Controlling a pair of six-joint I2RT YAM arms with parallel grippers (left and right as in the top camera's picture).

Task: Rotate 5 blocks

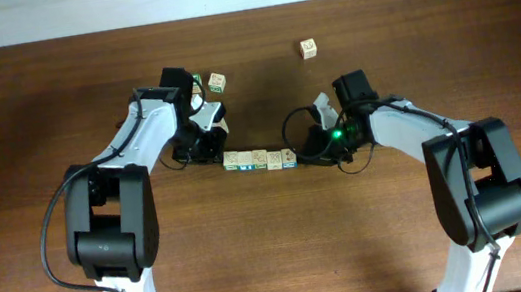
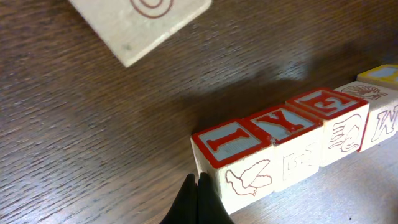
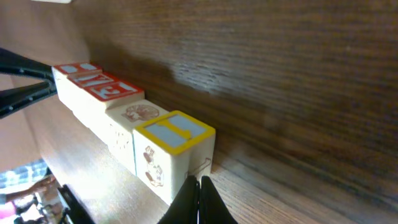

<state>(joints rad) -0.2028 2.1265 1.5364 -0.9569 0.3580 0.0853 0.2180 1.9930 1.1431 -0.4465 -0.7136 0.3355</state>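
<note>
Mid-frame, the black left gripper [image 2: 196, 202], pinched closed and empty, sat beside the left end of a row of five light-wood alphabet blocks [image 1: 259, 159]; the black right gripper [image 3: 200, 200], likewise closed, flanked its right end. Inward pushing could buckle the row.

place: robot lab | evidence: left arm [image 1: 109, 221], right arm [image 1: 477, 183], wood table [image 1: 286, 264]
</note>
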